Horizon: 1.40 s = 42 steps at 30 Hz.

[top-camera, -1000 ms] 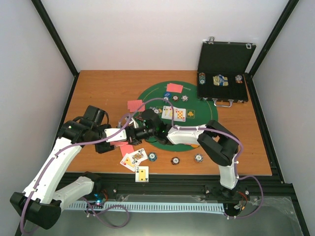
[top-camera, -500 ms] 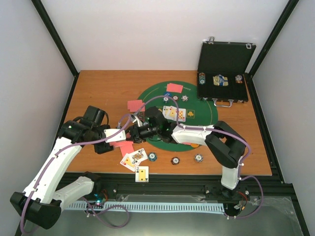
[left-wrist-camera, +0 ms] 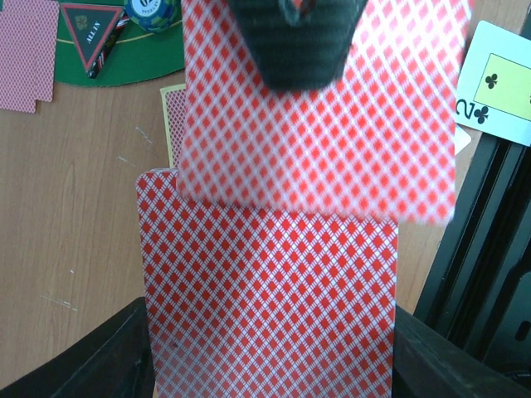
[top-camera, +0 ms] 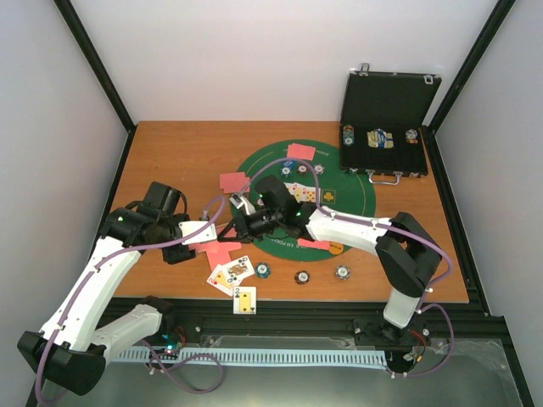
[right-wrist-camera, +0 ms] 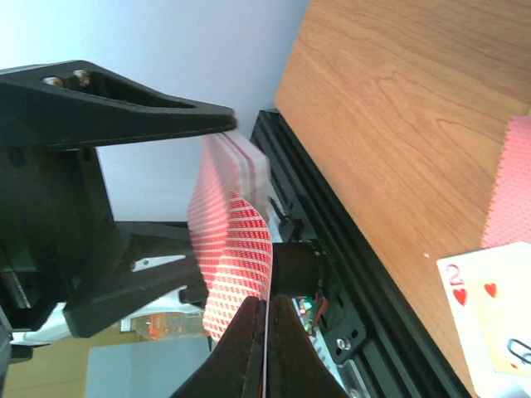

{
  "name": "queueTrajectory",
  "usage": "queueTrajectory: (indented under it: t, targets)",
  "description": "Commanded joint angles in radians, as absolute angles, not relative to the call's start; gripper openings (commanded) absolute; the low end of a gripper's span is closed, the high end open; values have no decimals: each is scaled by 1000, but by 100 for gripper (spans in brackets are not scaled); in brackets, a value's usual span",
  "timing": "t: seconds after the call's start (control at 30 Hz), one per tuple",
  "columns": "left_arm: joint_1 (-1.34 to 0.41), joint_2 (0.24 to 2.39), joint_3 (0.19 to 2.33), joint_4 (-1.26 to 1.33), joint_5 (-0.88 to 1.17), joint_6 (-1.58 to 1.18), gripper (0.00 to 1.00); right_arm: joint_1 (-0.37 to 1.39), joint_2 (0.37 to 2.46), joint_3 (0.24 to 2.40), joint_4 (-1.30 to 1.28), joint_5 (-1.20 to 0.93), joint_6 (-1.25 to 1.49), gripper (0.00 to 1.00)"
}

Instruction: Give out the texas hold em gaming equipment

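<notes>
My left gripper (top-camera: 200, 231) is shut on a deck of red-backed playing cards (left-wrist-camera: 265, 298), held above the table's near-left part. The right gripper (top-camera: 234, 222) reaches across to it and is shut on the deck's top card (right-wrist-camera: 238, 253), which bows away from the deck (right-wrist-camera: 236, 157). In the left wrist view that card (left-wrist-camera: 323, 124) is blurred, with the right gripper's fingers (left-wrist-camera: 299, 41) over it. Poker chips (top-camera: 264, 271) (top-camera: 302, 276) (top-camera: 342, 272) lie near the front edge. An orange disc (top-camera: 337, 248) and a dark triangle (left-wrist-camera: 90, 29) rest on the green mat (top-camera: 348, 197).
Face-up cards (top-camera: 301, 193) lie on the mat, others (top-camera: 231, 273) (top-camera: 244, 299) at the near edge. Red-backed cards (top-camera: 233, 181) (top-camera: 301, 152) (top-camera: 216, 253) lie scattered. The open black case (top-camera: 386, 127) stands at the back right. A black rail (right-wrist-camera: 357, 249) runs along the table's near edge.
My right arm has drawn back a little to the right at the deck and its gripper has gone from open to shut on the top card. The left arm has held still.
</notes>
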<state>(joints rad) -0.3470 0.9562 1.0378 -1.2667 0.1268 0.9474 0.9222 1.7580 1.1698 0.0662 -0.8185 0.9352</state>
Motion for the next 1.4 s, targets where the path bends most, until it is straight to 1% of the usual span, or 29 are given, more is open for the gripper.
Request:
queueTrajectory:
  t: [0.0, 0.1, 0.2, 0.4, 0.53, 0.67, 0.83, 1.03, 1.37]
  targets:
    - [-345, 939, 1050, -1218, 144, 956, 27, 891, 1734, 1160, -115, -785, 863, 3]
    - [-344, 943, 1053, -1216, 144, 955, 27, 866, 1707, 1149, -133, -783, 848, 3]
    - [-345, 945, 1055, -1218, 144, 954, 27, 795, 1656, 1129, -166, -776, 809, 3]
    - [-345, 940, 1051, -1220, 142, 958, 28, 493, 1588, 1122, -342, -722, 644, 3]
    - [-345, 941, 1052, -1219, 139, 957, 27, 301, 1627, 1133, -375, -713, 558, 3]
    - [-345, 940, 1055, -1223, 139, 959, 27, 182, 1727, 1176, -393, -693, 501, 3]
    - [-345, 942, 1058, -1225, 134, 960, 28, 135, 1867, 1267, -438, -675, 443, 4]
    - [-345, 946, 1057, -1224, 134, 961, 27, 105, 1970, 1347, -483, -659, 398, 4]
    - [-345, 949, 1054, -1223, 133, 960, 27, 92, 2086, 1429, -540, -678, 349, 11]
